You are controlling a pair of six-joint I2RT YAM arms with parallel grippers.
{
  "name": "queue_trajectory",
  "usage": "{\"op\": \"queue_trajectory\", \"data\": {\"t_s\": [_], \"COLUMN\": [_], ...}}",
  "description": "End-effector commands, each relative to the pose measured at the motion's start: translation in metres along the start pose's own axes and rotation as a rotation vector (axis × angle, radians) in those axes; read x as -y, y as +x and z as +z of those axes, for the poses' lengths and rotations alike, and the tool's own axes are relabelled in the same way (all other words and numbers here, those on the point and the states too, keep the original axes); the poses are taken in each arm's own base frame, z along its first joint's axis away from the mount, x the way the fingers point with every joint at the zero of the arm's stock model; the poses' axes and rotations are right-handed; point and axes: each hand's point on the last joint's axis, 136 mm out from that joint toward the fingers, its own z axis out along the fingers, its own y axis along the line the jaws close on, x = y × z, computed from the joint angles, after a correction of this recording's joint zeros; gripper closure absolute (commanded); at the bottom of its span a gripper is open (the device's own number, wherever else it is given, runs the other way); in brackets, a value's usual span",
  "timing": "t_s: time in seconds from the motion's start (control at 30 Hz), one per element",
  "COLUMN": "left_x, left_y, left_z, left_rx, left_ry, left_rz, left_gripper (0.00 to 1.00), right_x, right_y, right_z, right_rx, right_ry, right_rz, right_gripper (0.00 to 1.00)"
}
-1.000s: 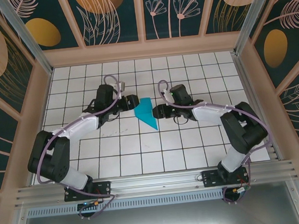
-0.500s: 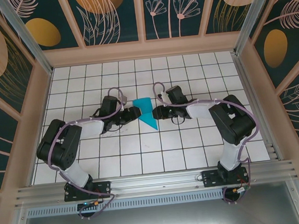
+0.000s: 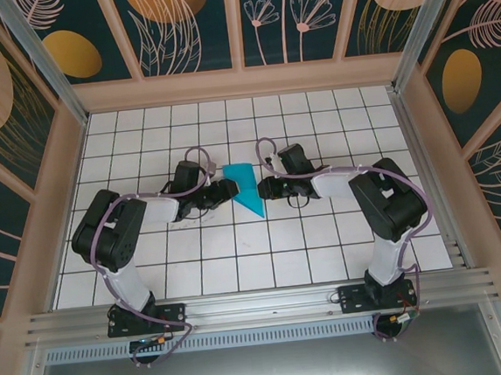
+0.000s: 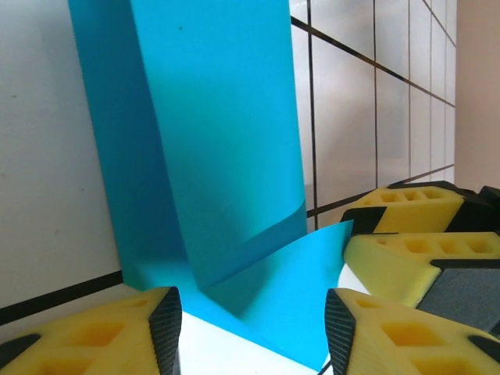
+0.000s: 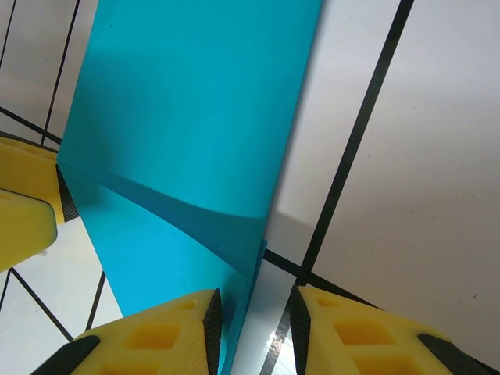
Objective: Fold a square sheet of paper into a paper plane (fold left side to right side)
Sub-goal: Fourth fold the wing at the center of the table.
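Overhead, the folded teal paper sheet [image 3: 245,188] lies between the left gripper [image 3: 229,188] and right gripper [image 3: 261,187], with bare tiles [image 3: 325,234] around it.
Left wrist: jaws apart, the sheet's near edge between them. Right wrist: jaws narrow, straddling the sheet's edge.

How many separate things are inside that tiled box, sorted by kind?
Cyan folded paper: 1
Robot arms: 2 (left arm, right arm)
Yellow-padded tools: 2 (left tool, right tool)
Total: 5
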Motion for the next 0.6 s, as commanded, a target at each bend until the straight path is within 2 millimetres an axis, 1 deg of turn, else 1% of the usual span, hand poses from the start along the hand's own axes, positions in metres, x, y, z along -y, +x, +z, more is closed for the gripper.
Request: {"op": "queue_trajectory", "data": {"t_s": [0.0,0.07,0.17,0.23,0.3,0.37,0.43,0.5,0.57], "left_x": [0.020,0.024,0.032,0.035,0.038,0.041,0.044,0.047,0.049], "left_y": [-0.011,-0.014,-0.018,-0.018,-0.019,-0.020,-0.021,-0.023,-0.023], "left_z": [0.005,0.005,0.002,0.000,-0.002,-0.004,-0.006,-0.007,-0.008], "left_rx": [0.007,0.010,0.022,0.024,0.028,0.032,0.038,0.042,0.043], "left_ry": [0.072,0.081,0.095,0.102,0.106,0.112,0.119,0.127,0.131], "left_rz": [0.025,0.027,0.035,0.035,0.037,0.039,0.037,0.033,0.028], "left_gripper": [0.54,0.58,0.63,0.67,0.69,0.70,0.71,0.71,0.70], "right_x": [-0.001,0.001,0.000,-0.009,-0.024,-0.040,-0.056,-0.066,-0.065], "right_y": [-0.011,-0.016,-0.021,-0.023,-0.019,-0.013,-0.004,0.005,0.008], "right_z": [-0.008,-0.020,-0.041,-0.055,-0.061,-0.061,-0.053,-0.041,-0.028], "right_rx": [0.038,0.077,0.140,0.182,0.201,0.209,0.202,0.186,0.174], "right_ry": [0.029,0.062,0.132,0.164,0.163,0.162,0.160,0.158,0.194], "right_rz": [-0.017,-0.025,-0.054,-0.088,-0.123,-0.159,-0.192,-0.214,-0.228], "right_gripper": [0.67,0.65,0.58,0.54,0.52,0.52,0.51,0.51,0.51]}}
